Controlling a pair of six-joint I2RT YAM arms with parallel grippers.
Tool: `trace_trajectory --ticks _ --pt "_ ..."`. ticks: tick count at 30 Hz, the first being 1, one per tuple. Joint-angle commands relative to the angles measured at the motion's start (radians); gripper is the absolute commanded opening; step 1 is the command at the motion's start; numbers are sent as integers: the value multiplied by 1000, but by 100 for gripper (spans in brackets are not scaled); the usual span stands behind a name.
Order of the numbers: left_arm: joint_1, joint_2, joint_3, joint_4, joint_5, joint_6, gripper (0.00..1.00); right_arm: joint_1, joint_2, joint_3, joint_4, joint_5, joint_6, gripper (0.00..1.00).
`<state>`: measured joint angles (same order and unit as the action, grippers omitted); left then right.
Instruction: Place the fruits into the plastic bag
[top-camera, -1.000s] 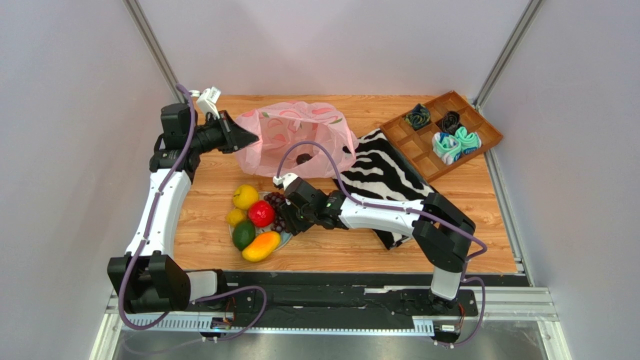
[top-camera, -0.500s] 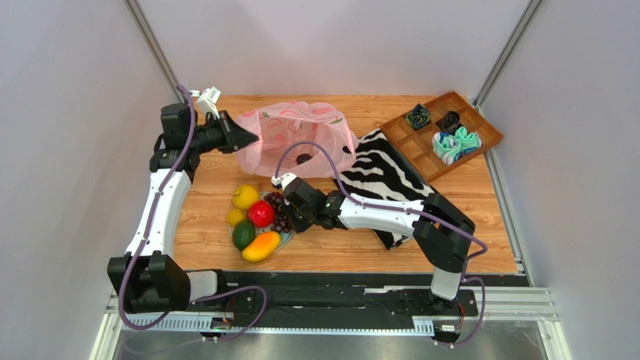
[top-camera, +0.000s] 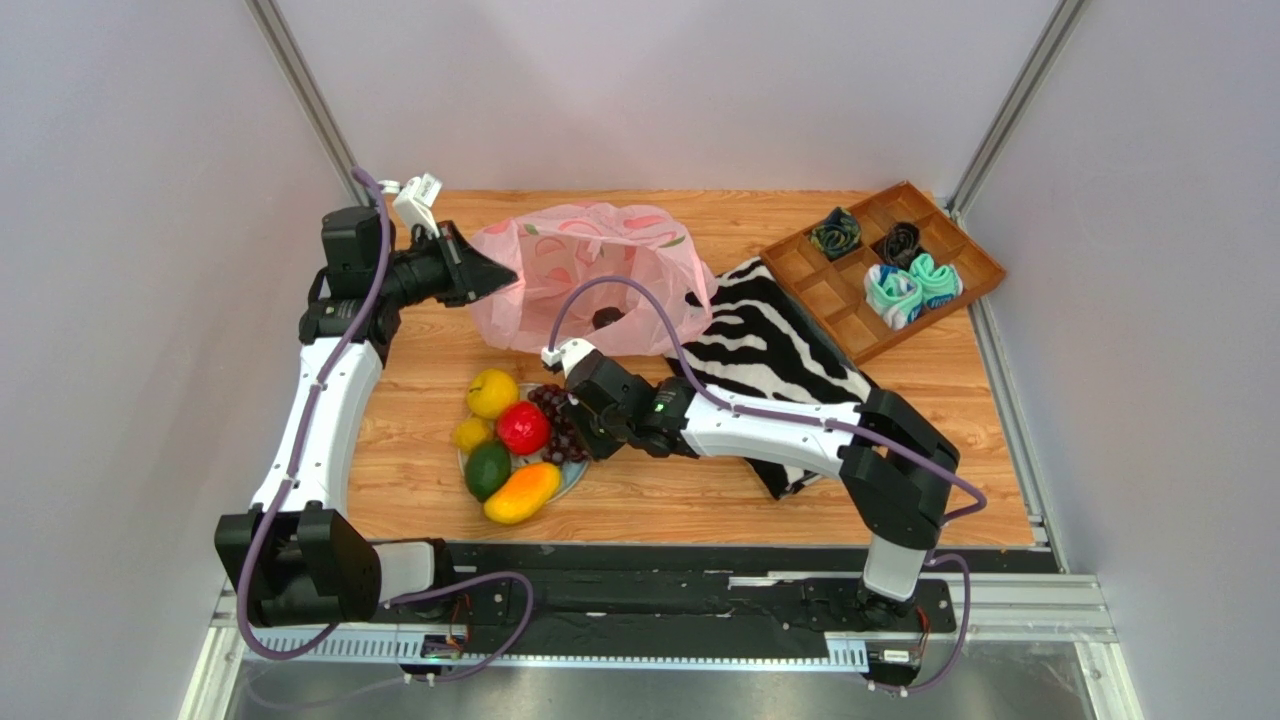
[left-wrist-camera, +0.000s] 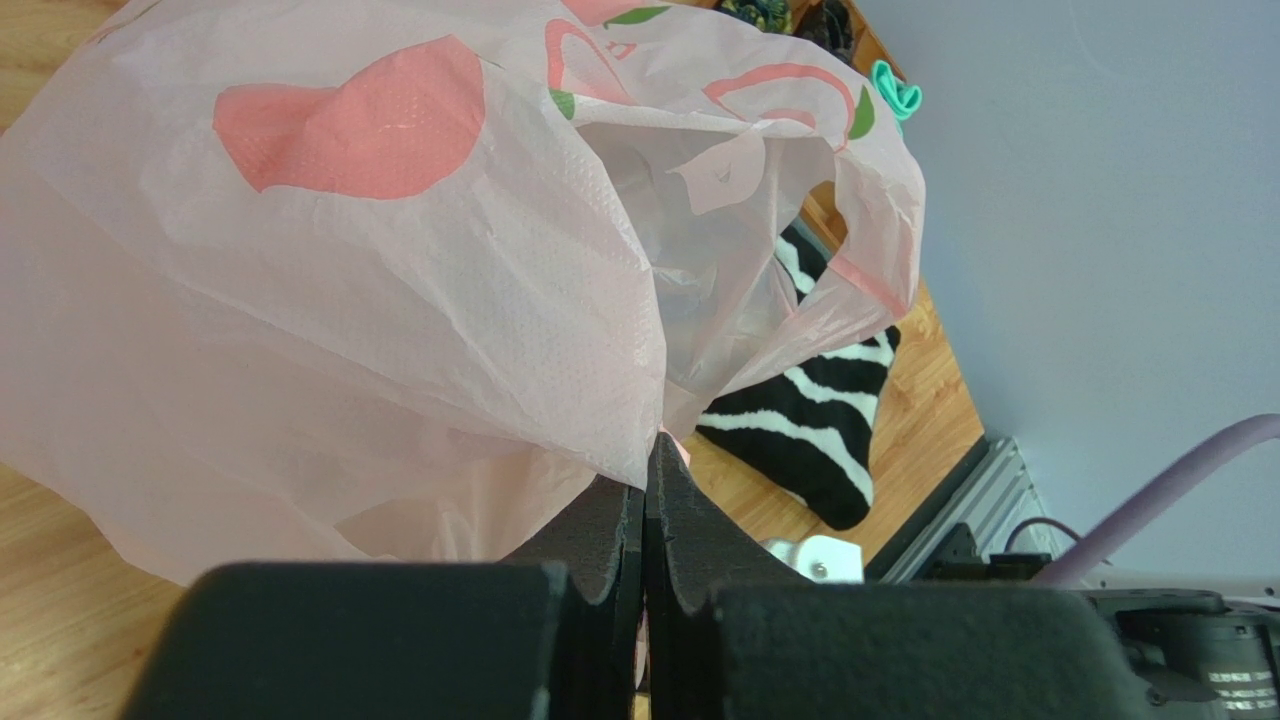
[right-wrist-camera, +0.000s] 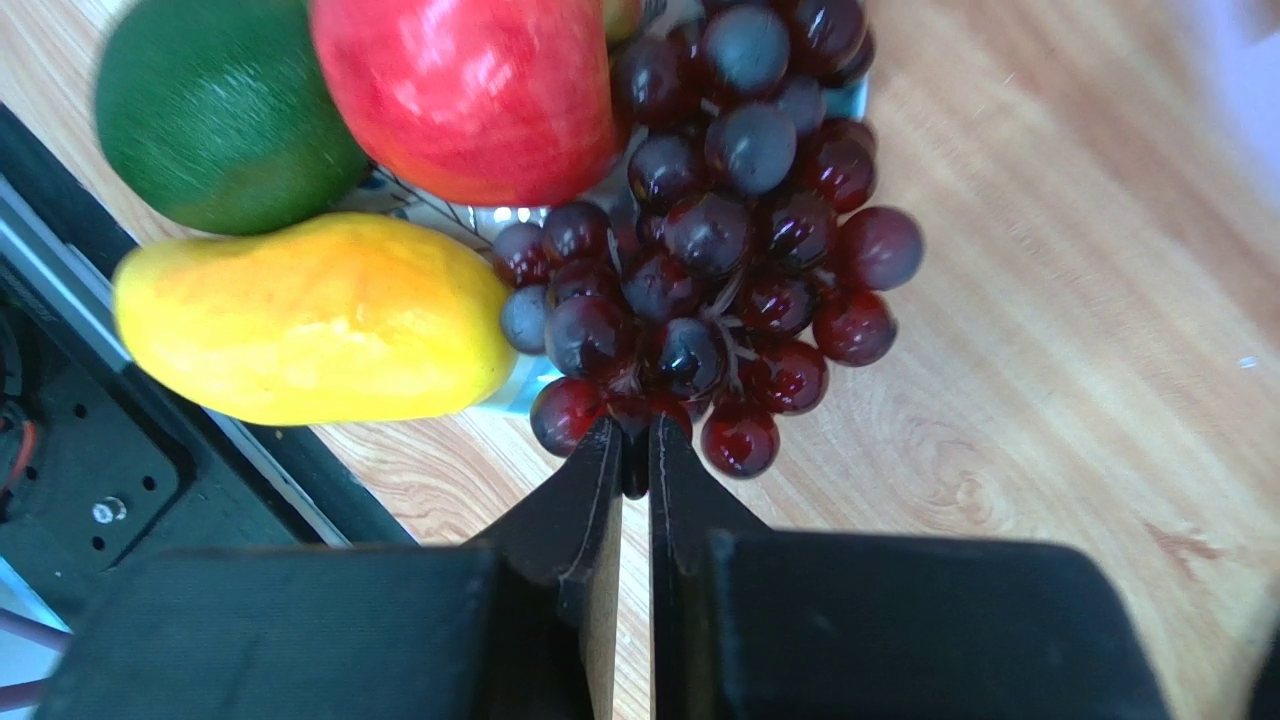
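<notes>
Pickup step: grape bunch (right-wrist-camera: 721, 225), nr counter's (top-camera: 413, 360) near-left edge, is pinched in right gripper's (right-wrist-camera: 631, 450) narrow fingers. Far-edge plastic bag (top-camera: 594, 278) is held clamped at rim by left gripper (left-wrist-camera: 646, 503). Next: bunch to be lifted, carried over bag mouth.

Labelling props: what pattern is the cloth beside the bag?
Cloth: black-and-white zebra stripes; top external.

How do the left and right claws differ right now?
The left claw pinches the thin edge of the plastic bag, holding it raised; the right claw is closed on the near end of the grape bunch, low beside the mango. The left claw sits at the far left of the table; the right claw is nearer the middle. Both are almost fully shut.
</notes>
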<state>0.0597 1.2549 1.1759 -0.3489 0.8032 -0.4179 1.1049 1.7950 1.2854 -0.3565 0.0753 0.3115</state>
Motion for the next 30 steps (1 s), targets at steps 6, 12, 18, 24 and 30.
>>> trace_trajectory --ticks 6,12,18,24,30 --pt "3 0 36 11 17 14 0 6 -71 77 4 107 -41 0" --pt "3 0 36 11 16 14 0 4 -100 77 2 144 -54 0" --pt "2 0 37 13 17 14 0 6 -128 71 1 173 -60 0" --pt "3 0 37 10 17 16 0 6 -146 55 -10 225 -71 0" --pt "3 0 37 10 17 16 0 6 -177 46 2 247 -78 0"
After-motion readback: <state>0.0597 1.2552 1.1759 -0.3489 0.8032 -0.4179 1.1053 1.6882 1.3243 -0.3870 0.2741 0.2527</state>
